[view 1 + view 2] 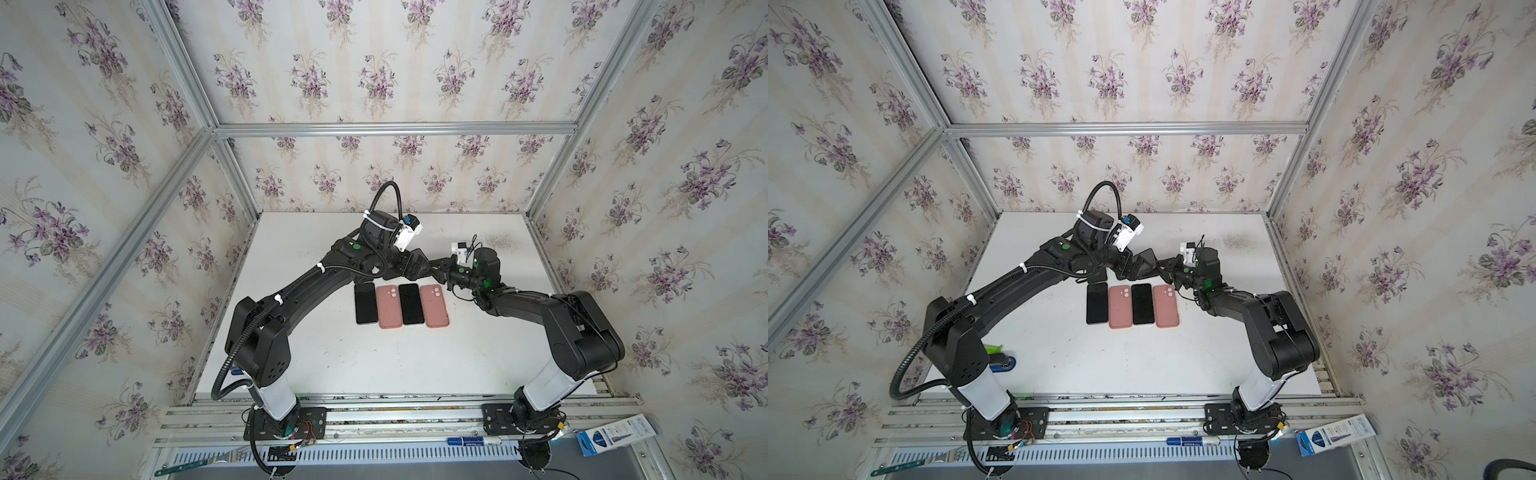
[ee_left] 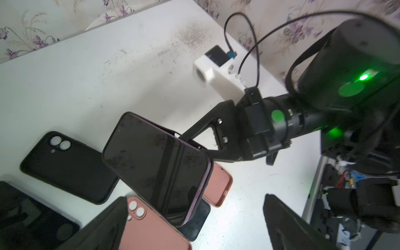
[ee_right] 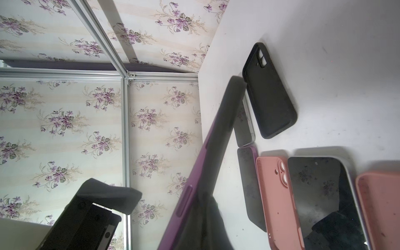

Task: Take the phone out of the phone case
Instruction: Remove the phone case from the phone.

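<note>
Overhead, both arms bend inward, left gripper (image 1: 409,266) and right gripper (image 1: 438,266) meeting beyond the row of phones (image 1: 401,305). Left-wrist view: left jaws gape empty, right ones clamp the phone (image 2: 155,160) aloft, tilted, the black case (image 2: 69,166) lying empty nearby. Right-wrist view: bare table (image 3: 346,86) past that case.

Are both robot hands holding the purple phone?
No, only the right gripper clamps the purple phone; the left gripper stands wide open, not gripping it.

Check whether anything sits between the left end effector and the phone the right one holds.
Nothing visible does. The open left end effector faces the phone, which the right end effector holds above the table.
</note>
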